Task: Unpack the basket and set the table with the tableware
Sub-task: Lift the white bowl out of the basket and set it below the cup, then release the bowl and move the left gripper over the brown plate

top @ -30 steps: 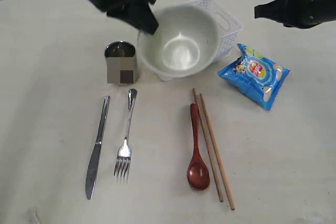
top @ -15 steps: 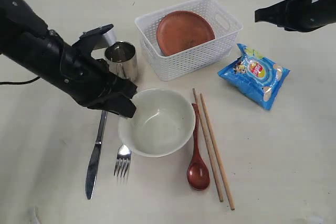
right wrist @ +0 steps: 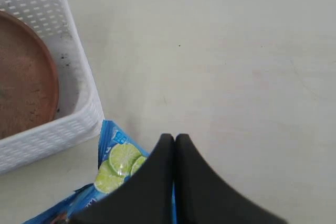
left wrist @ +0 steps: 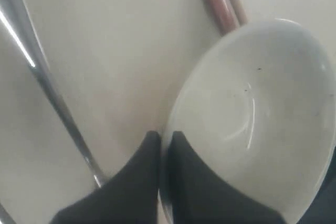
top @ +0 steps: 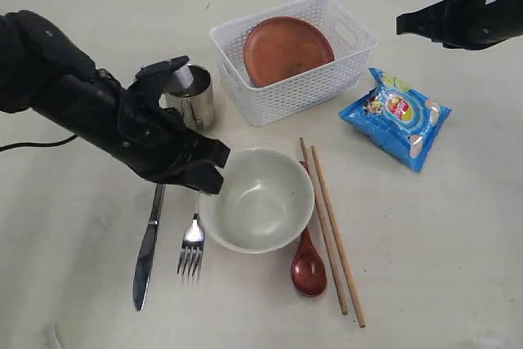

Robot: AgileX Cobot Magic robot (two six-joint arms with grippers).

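While the left gripper (top: pixel 214 171) pinches the rim of the bowl (top: pixel 260 202), its jaws are almost closed, with only the thin edge of the bowl between them. The bowl is low over the table (top: pixel 441 243), between the fork (top: pixel 192 251) and the chopsticks (top: pixel 335 234), and it covers part of the spoon (top: pixel 309 271) handle. I cannot tell if it is all the way down. The bowl lies on the spoon side of the jaws, so I think the gripper needs to let go and pull back toward the fork side. The plate (top: pixel 288 48) is the only thing I see in the basket (top: pixel 286 96), and it is tilted. The right gripper (right wrist: pixel 174 140) hangs above the chip bag (top: pixel 396 116), near the basket, jaws shut tight and holding nothing. It is the nearer one to the plate.
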